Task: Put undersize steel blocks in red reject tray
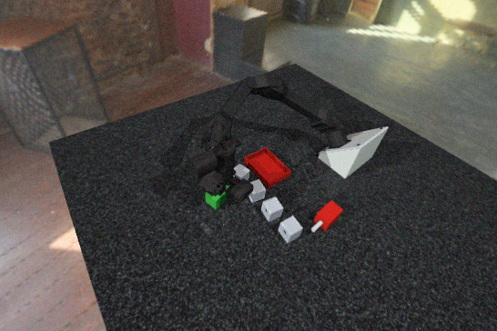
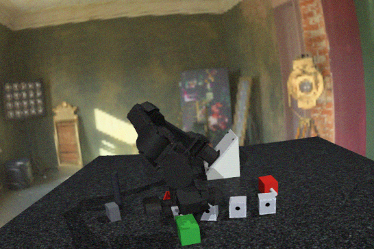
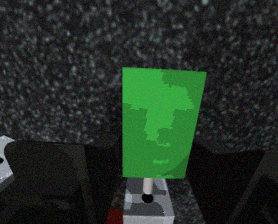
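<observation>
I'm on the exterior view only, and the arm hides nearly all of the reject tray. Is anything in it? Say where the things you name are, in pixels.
Observer: No. The top view shows bare red floor inside the red reject tray [image 1: 268, 166] [image 2: 166, 195].
Operator: And the green GO gauge [image 1: 215, 200] [image 2: 188, 230] [image 3: 160, 122]: where is its pin [image 2: 181, 215] [image 3: 148, 186] against the steel block [image 1: 241, 172] [image 2: 174, 211] [image 3: 148, 211] behind it?
Observer: From the wrist view, the pin reaches the edge of the dark hole [image 3: 147, 198], in line with it. I can't tell whether the tip has entered.
</observation>
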`<act>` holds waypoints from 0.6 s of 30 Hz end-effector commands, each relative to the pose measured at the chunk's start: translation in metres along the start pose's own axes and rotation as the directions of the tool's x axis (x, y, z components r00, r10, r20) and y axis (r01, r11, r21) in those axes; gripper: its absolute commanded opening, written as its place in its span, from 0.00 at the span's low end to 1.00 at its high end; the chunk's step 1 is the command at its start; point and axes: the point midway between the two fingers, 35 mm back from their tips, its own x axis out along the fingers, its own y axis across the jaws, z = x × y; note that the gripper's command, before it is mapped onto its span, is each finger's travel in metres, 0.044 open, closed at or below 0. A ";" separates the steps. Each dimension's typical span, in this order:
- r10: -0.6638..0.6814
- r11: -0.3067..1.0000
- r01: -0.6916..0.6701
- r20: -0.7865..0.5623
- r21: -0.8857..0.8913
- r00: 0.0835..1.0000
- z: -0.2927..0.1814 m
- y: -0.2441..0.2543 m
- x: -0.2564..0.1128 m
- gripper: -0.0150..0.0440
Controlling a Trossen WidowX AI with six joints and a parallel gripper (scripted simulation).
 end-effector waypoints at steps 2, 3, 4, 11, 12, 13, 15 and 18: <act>0.001 1.000 -0.001 0.016 -0.001 1.000 0.005 0.000 -0.005 0.25; 0.001 1.000 -0.001 0.016 -0.001 1.000 0.005 0.000 -0.005 0.25; 0.001 1.000 -0.001 0.016 -0.001 1.000 0.005 0.000 -0.005 0.25; 0.001 1.000 -0.001 0.016 -0.001 1.000 0.008 0.000 -0.005 0.25; 0.001 1.000 -0.001 0.016 -0.001 1.000 0.008 0.000 -0.005 0.25; 0.001 1.000 -0.001 0.016 -0.001 1.000 0.008 0.000 -0.005 0.25; 0.001 1.000 -0.001 0.016 -0.001 1.000 0.009 0.000 -0.005 0.25; 0.001 1.000 -0.001 0.016 -0.001 1.000 0.010 0.000 -0.005 0.25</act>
